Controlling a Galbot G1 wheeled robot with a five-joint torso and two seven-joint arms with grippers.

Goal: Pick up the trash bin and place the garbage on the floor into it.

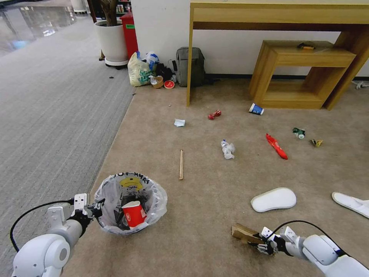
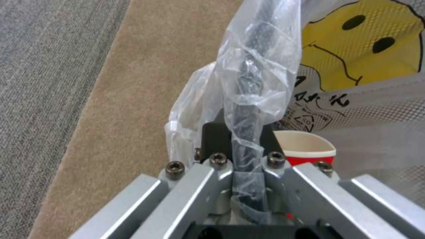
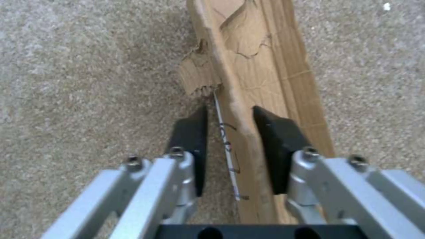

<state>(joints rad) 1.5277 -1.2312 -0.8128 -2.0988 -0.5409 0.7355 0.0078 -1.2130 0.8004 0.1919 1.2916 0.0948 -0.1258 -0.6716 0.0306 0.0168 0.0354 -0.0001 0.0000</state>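
Now you are holding the bin with your left gripper, which is clenched on its rim; in the left wrist view the black rim, wrapped in the plastic bag, is passing between the closed fingers. The bin is sitting at the lower left over the beige floor, close to the edge of the grey carpet, and a red cup is lying inside it. Your right gripper is at the lower right, and it is closing on a cardboard piece; in the right wrist view the two black pads are standing on either side of the cardboard's edge. Farther away on the floor are lying a wooden stick, crumpled paper, a red wrapper, a blue cup, a green bottle and two white slippers.
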